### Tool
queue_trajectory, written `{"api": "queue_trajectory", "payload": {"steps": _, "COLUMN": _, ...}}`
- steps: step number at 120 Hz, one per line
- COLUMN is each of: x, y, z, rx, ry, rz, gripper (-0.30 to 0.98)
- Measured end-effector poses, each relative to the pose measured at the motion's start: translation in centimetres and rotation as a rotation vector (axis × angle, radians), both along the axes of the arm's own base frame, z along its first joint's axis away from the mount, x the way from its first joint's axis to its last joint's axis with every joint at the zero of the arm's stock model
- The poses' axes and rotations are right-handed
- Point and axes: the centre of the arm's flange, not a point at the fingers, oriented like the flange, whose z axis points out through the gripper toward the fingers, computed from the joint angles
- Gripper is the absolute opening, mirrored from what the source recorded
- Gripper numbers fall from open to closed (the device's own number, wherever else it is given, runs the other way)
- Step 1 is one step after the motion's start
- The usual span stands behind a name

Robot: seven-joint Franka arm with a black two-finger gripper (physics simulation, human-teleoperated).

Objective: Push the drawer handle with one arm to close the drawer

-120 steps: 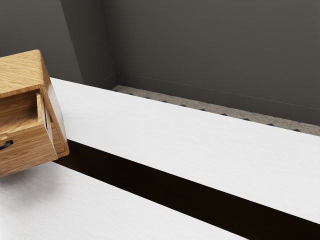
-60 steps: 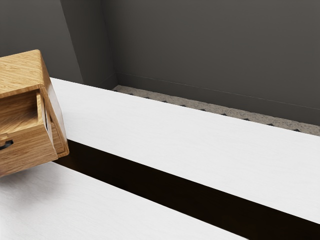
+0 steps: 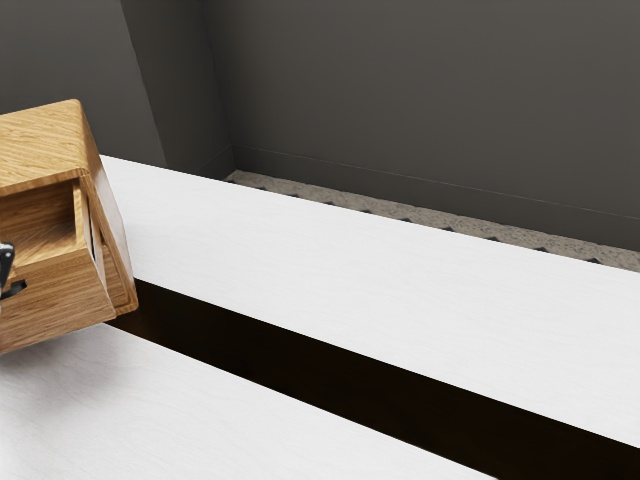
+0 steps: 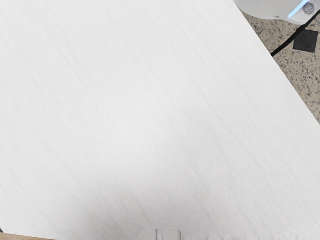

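Note:
At the exterior view's left edge, part of my gripper [image 3: 5, 260] shows beside the front of the wooden drawer [image 3: 60, 290], just above its dark handle [image 3: 15, 290]; whether it touches is unclear. The drawer stands pulled out of the wooden cabinet [image 3: 45, 140], its inside visible from above. In the wrist view the two pale fingertips of my gripper [image 4: 160, 235] lie side by side, shut, with nothing seen held. A strip of wood [image 4: 22, 237] shows in that view's lower left corner, away from the fingertips.
The white tabletop [image 3: 330, 260] extends away from the cabinet, with a dark gap [image 3: 300, 350] between it and another white surface [image 3: 180, 410]. Dark walls stand behind. In the wrist view, a white robot part [image 4: 275, 9] and a black cable [image 4: 290, 40] lie beyond the table edge.
Part of my gripper has come into the exterior view at its left edge, above the handle. The drawer shows no clear movement.

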Motion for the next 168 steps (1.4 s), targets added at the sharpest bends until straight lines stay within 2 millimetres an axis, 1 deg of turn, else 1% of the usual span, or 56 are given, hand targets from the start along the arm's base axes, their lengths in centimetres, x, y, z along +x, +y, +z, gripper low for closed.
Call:
{"api": "queue_trajectory", "payload": {"steps": 4, "x": 0.0, "y": 0.2, "z": 0.0, "rx": 0.001, "ry": -0.007, "rz": -0.020, "gripper": -0.10}}
{"api": "queue_trajectory", "payload": {"steps": 11, "x": -0.5, "y": 1.3, "z": -0.4, "rx": -0.010, "ry": -0.018, "rz": -0.038, "gripper": -0.10}}
{"api": "queue_trajectory", "payload": {"steps": 16, "x": -0.6, "y": 1.7, "z": -0.5, "rx": -0.008, "ry": -0.023, "rz": -0.058, "gripper": -0.10}}
{"api": "queue_trajectory", "payload": {"steps": 38, "x": -0.1, "y": 1.5, "z": -0.4, "rx": 0.020, "ry": -0.034, "rz": -0.176, "gripper": -0.10}}
{"api": "queue_trajectory", "payload": {"steps": 62, "x": 0.1, "y": 2.8, "z": -0.8, "rx": 0.024, "ry": -0.041, "rz": -0.233, "gripper": -0.10}}
{"api": "queue_trajectory", "payload": {"steps": 71, "x": -0.1, "y": 3.8, "z": -1.0, "rx": 0.016, "ry": -0.047, "rz": -0.218, "gripper": -0.10}}
{"api": "queue_trajectory", "payload": {"steps": 83, "x": 0.3, "y": 4.3, "z": -1.2, "rx": 0.016, "ry": -0.049, "rz": -0.210, "gripper": -0.10}}
{"api": "queue_trajectory", "payload": {"steps": 100, "x": 1.1, "y": 4.2, "z": -0.8, "rx": 0.024, "ry": -0.061, "rz": -0.222, "gripper": -0.10}}
{"api": "queue_trajectory", "payload": {"steps": 122, "x": 2.2, "y": 4.2, "z": -1.1, "rx": 0.027, "ry": -0.054, "rz": -0.231, "gripper": -0.10}}
{"api": "queue_trajectory", "payload": {"steps": 156, "x": 3.0, "y": 5.0, "z": -1.1, "rx": 0.038, "ry": -0.056, "rz": -0.220, "gripper": -0.10}}
{"api": "queue_trajectory", "payload": {"steps": 168, "x": 2.8, "y": 6.5, "z": -0.9, "rx": 0.034, "ry": -0.065, "rz": -0.193, "gripper": -0.10}}
